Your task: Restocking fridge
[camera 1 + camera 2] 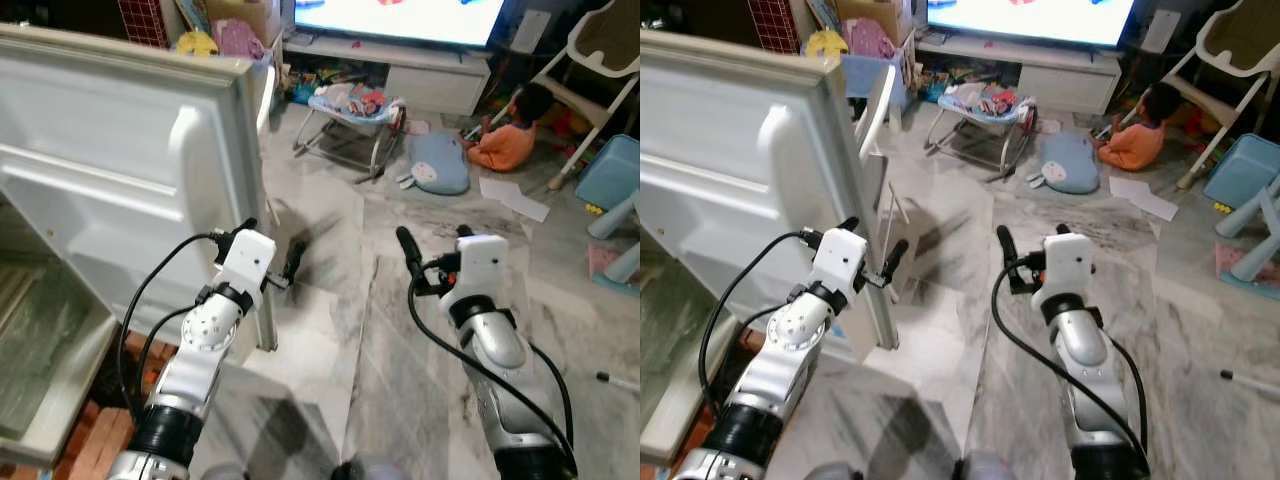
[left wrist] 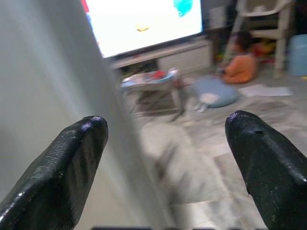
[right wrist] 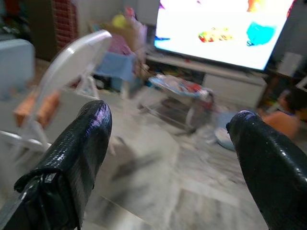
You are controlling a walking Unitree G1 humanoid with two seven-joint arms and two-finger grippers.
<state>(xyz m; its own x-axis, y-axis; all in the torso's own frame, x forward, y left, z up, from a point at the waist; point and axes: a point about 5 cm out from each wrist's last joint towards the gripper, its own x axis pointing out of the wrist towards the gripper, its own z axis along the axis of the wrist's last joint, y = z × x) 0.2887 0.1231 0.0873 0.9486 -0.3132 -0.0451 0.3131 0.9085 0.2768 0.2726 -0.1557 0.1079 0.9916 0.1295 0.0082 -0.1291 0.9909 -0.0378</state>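
Fridge door (image 1: 130, 170) is swung open, its edge right beside my left gripper (image 2: 163, 158), fingers spread wide w/ nothing in them. My right gripper (image 3: 168, 158) is also wide open and empty, out over the marble floor (image 1: 400, 340), TV (image 3: 225, 26) straight ahead.

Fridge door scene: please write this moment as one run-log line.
fridge door: open | left tool: open, empty, beside door edge | right tool: open, empty, over floor | person: sitting by TV
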